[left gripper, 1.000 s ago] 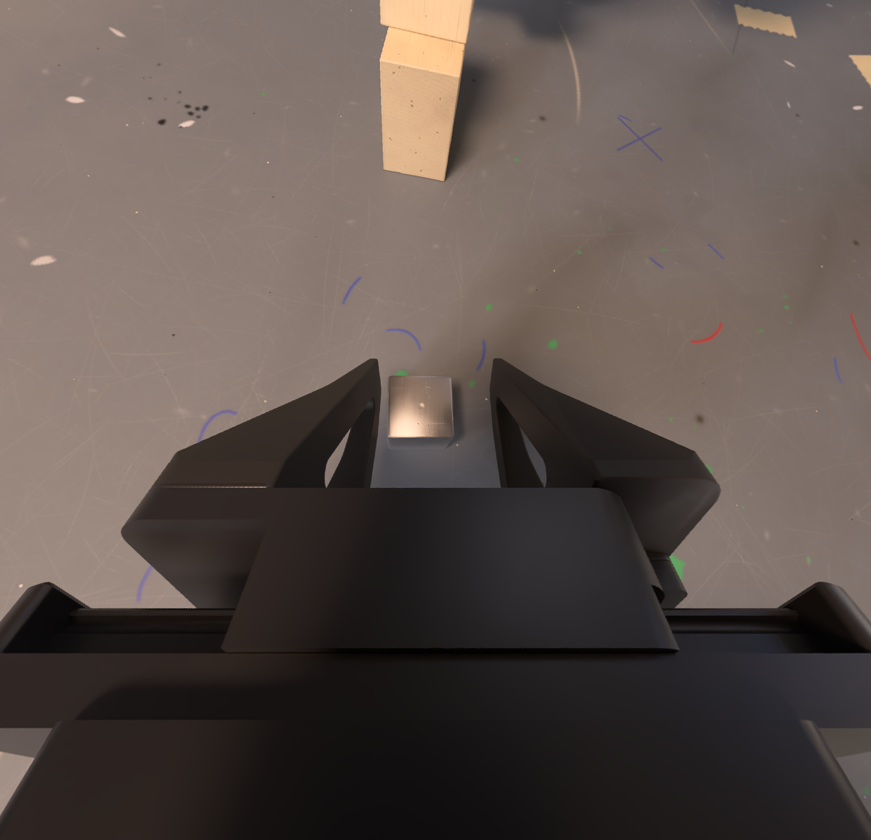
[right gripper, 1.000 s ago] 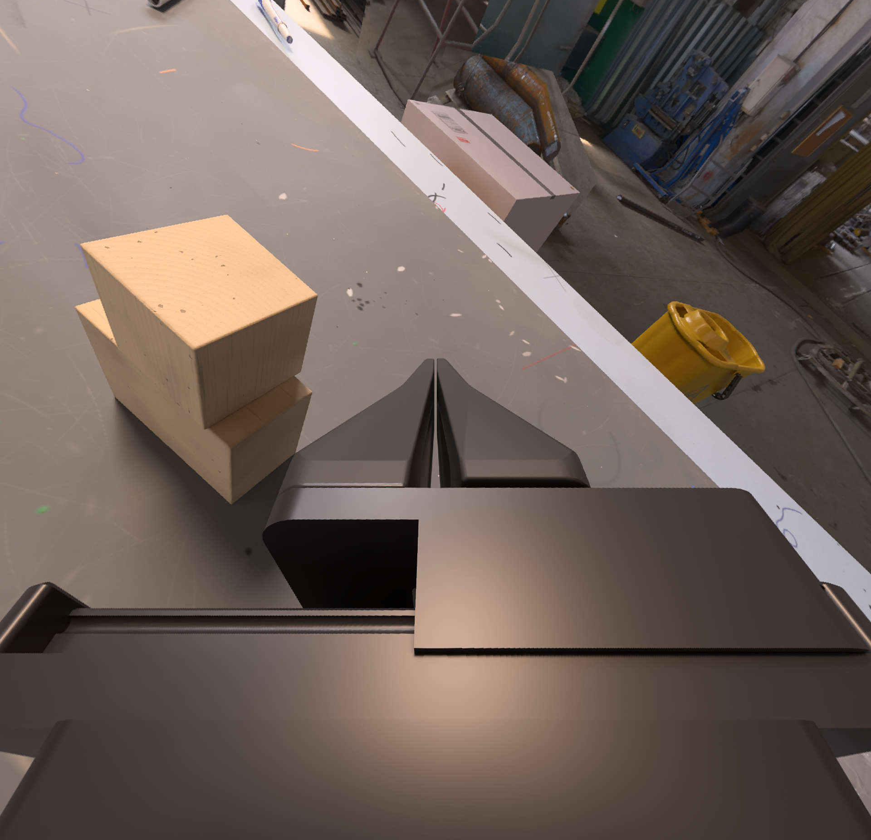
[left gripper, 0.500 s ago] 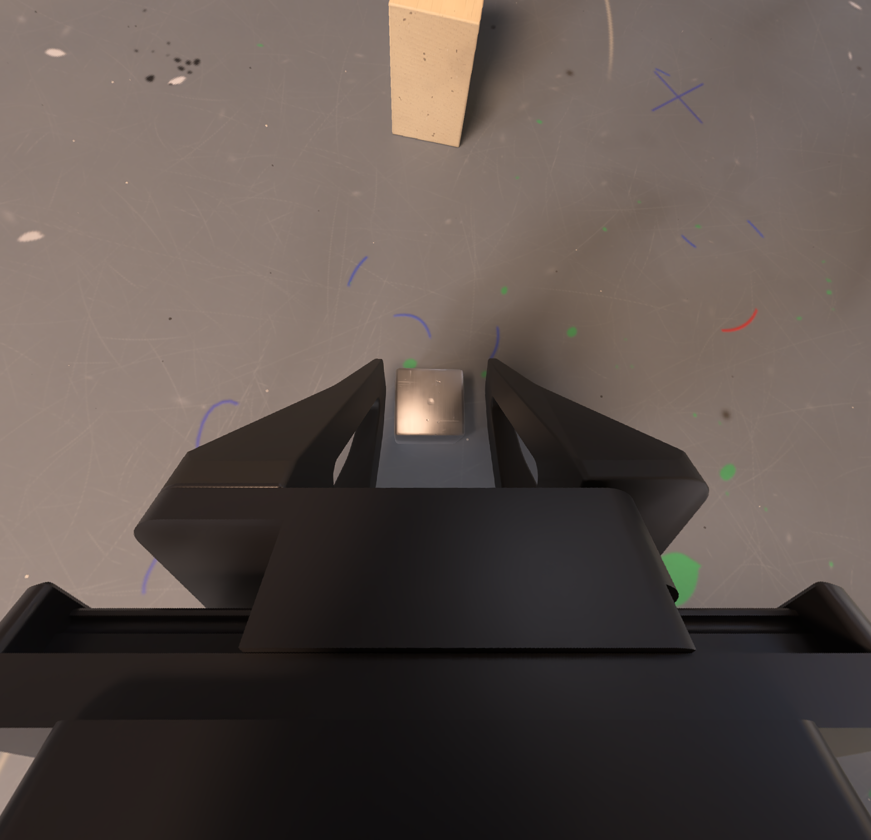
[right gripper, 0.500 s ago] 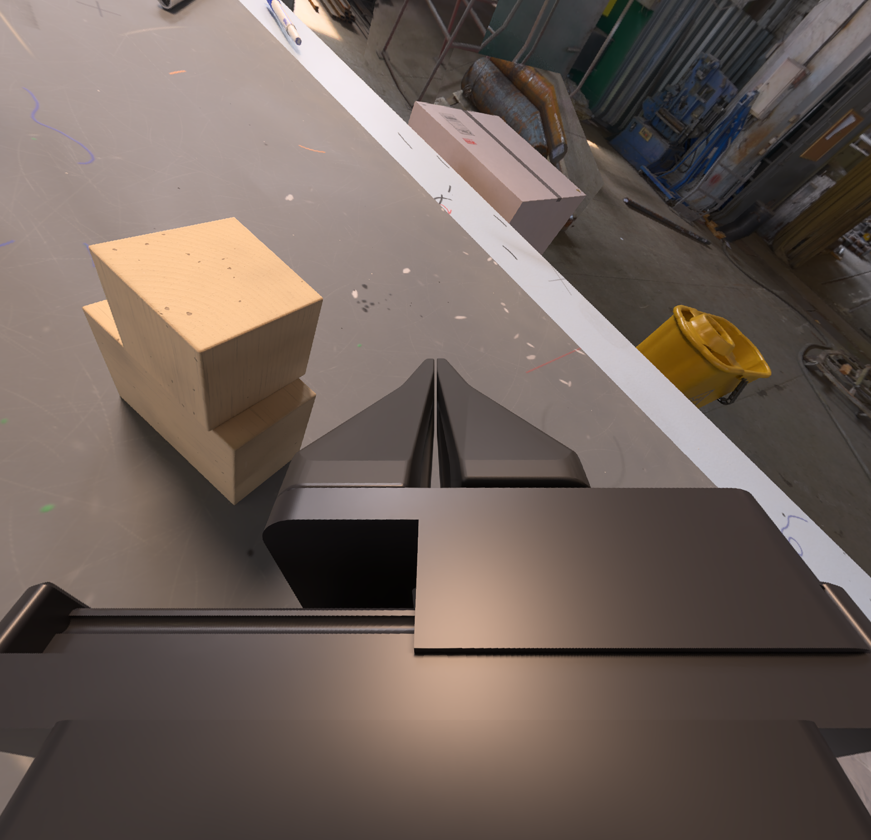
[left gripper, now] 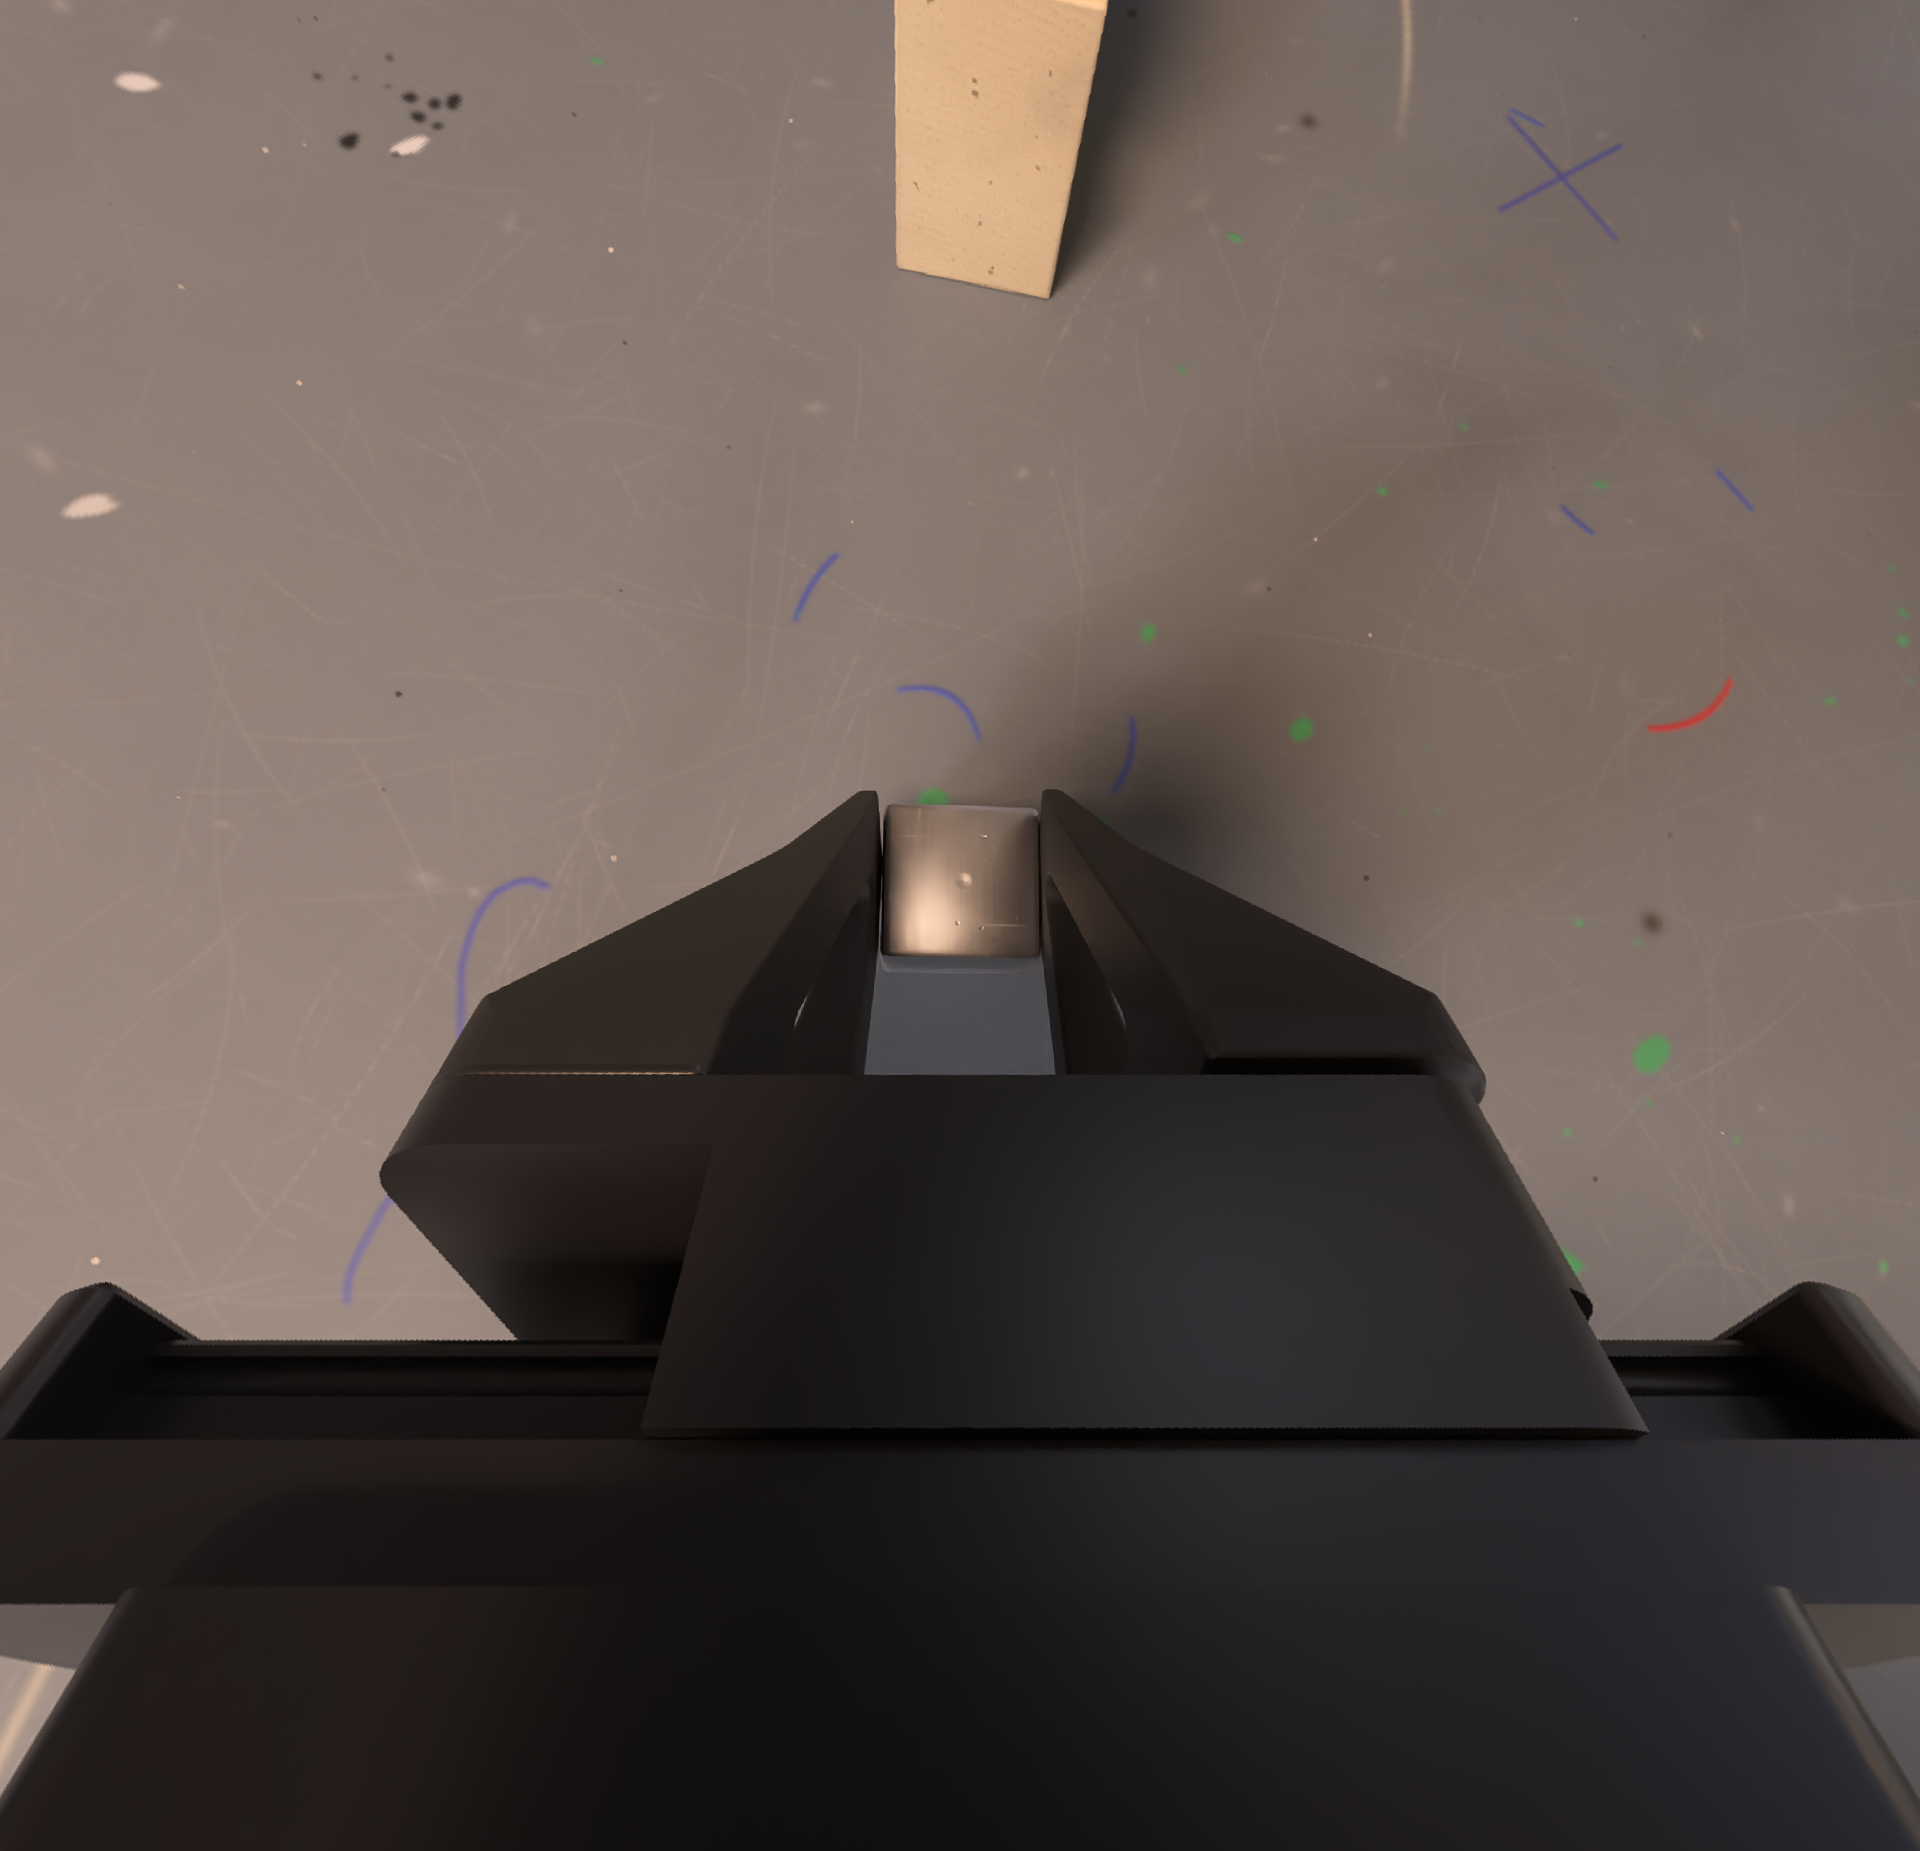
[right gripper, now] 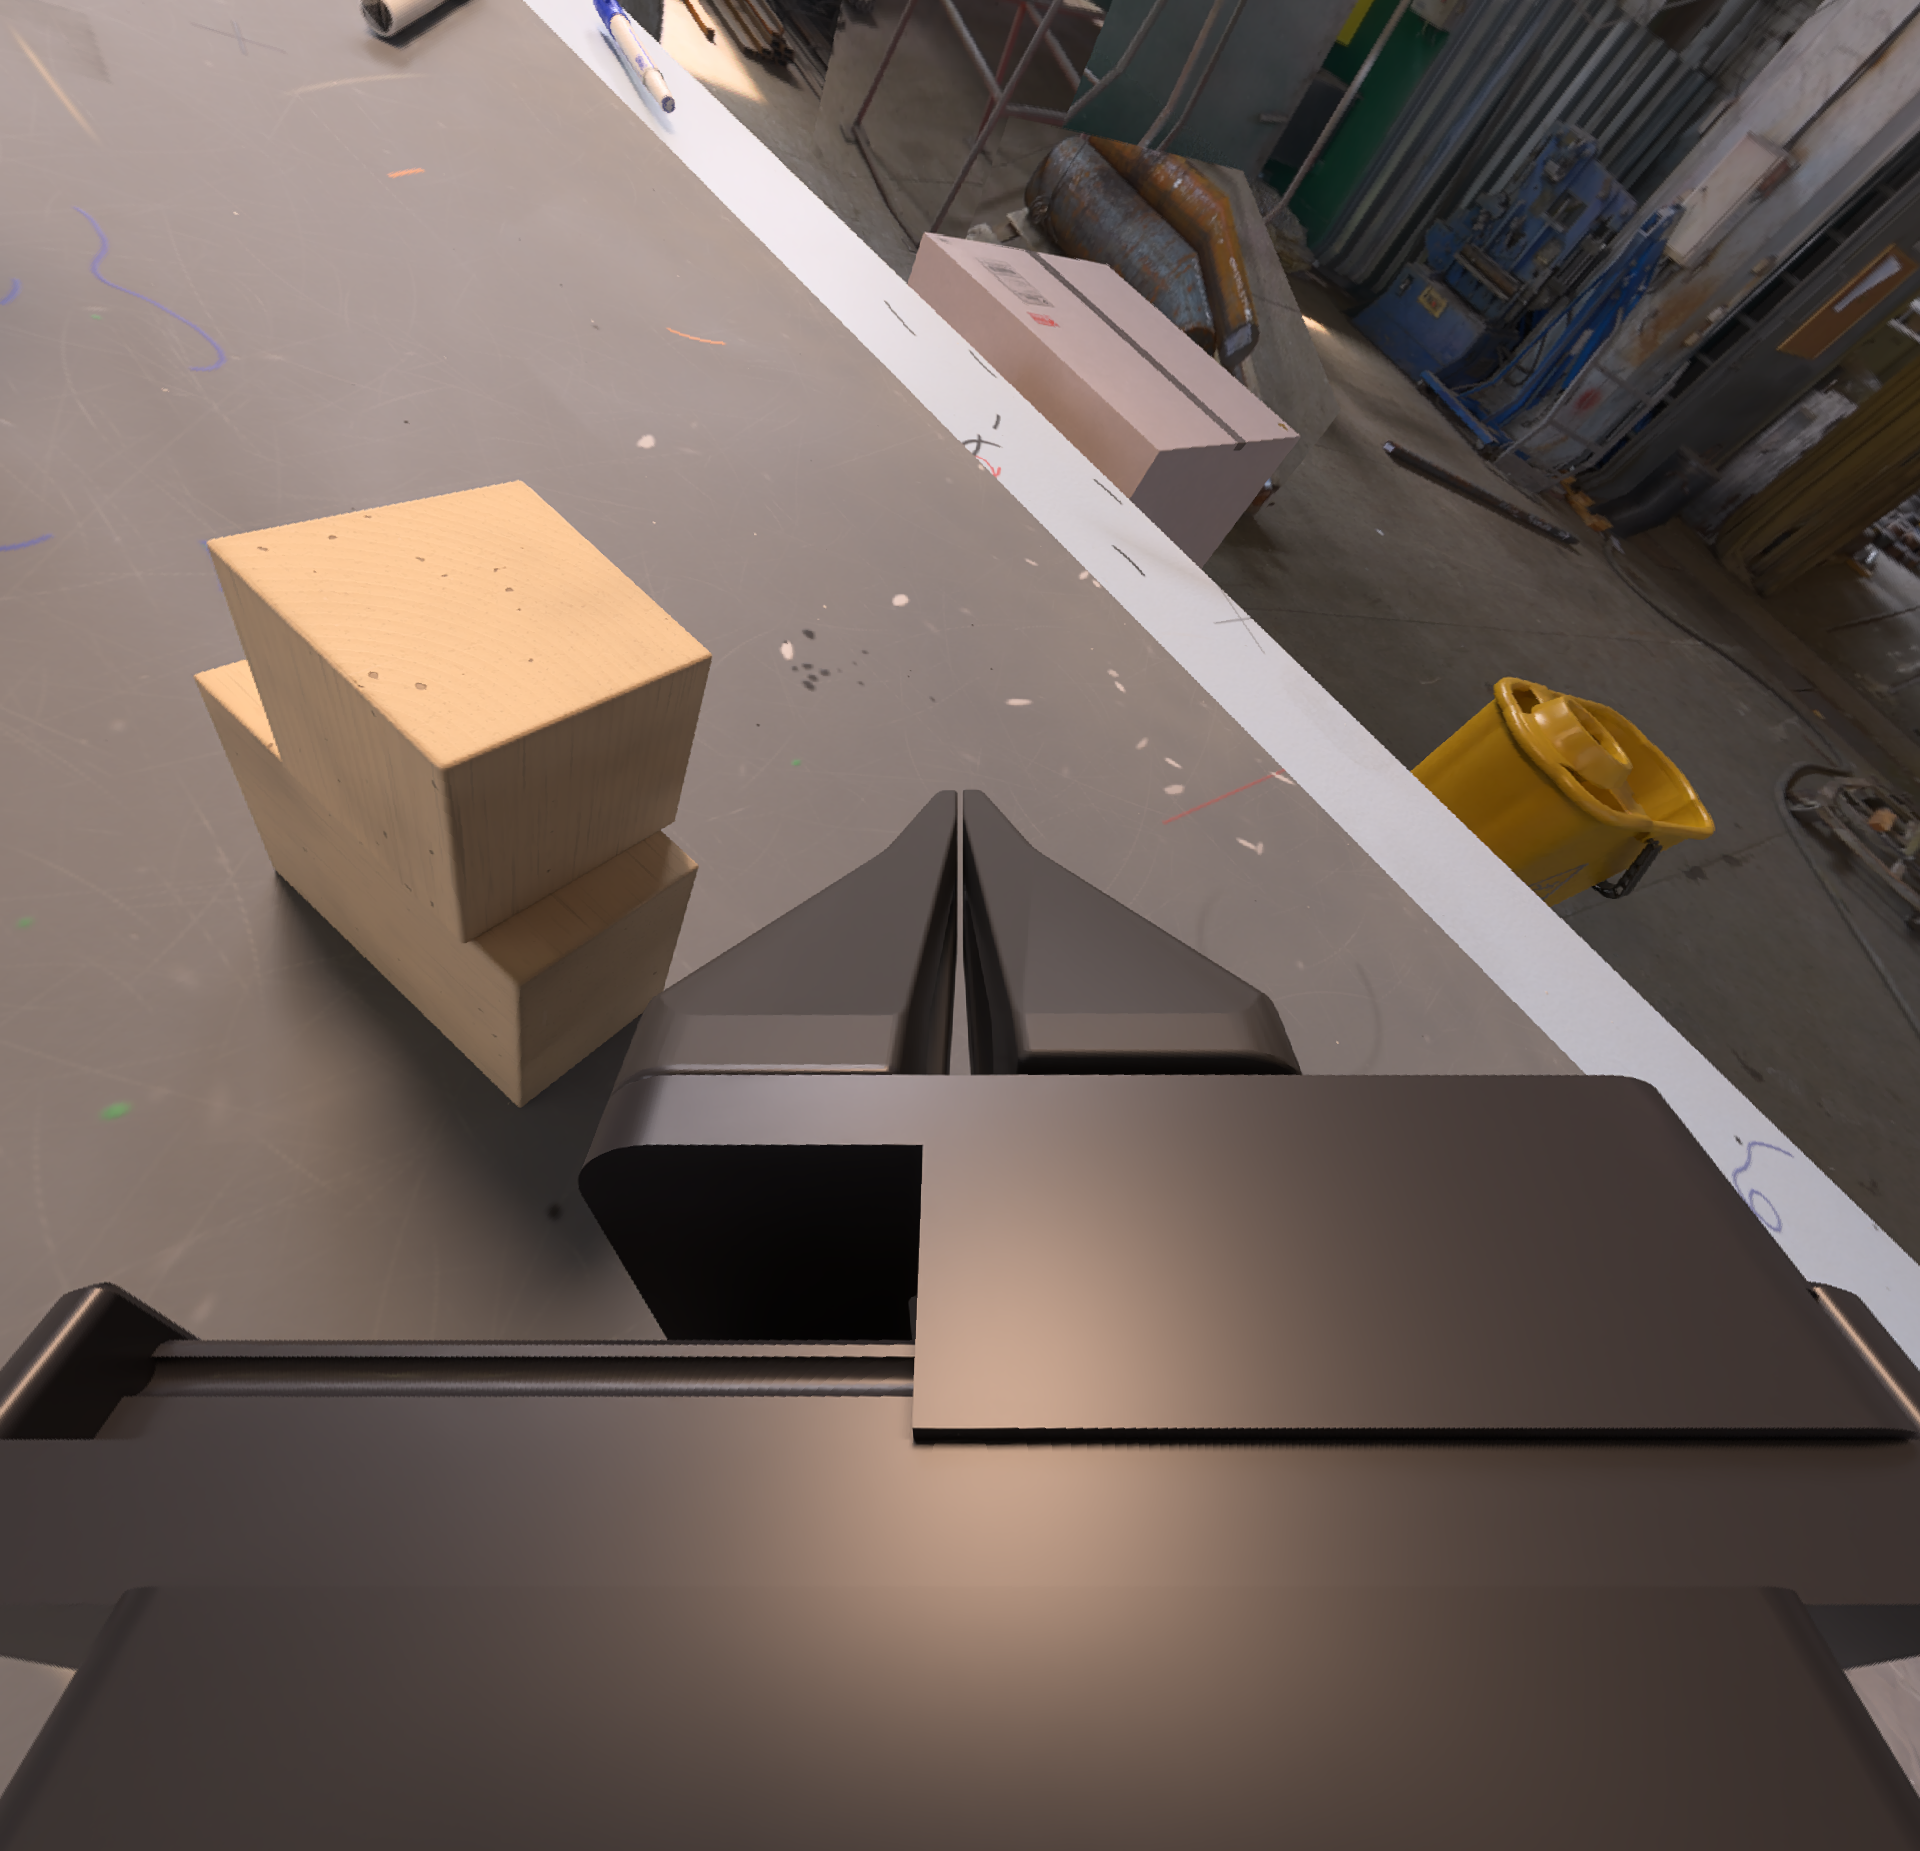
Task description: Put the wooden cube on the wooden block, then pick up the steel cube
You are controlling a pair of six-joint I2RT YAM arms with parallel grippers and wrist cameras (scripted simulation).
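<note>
A grey, scratched table top [right gripper: 436, 274] fills the left of the right wrist view, flecked with white, green and blue marks, its white edge [right gripper: 1174, 596] running diagonally to the lower right. Beyond it lies a workshop floor [right gripper: 1683, 721]. A pale cardboard box [right gripper: 1101, 367] sits at upper centre, rusty cylinders [right gripper: 1143, 212] behind it, a yellow bucket [right gripper: 1558, 793] at right, and blue machinery [right gripper: 1538, 274] with corrugated walls [right gripper: 1496, 56] at upper right.
</note>
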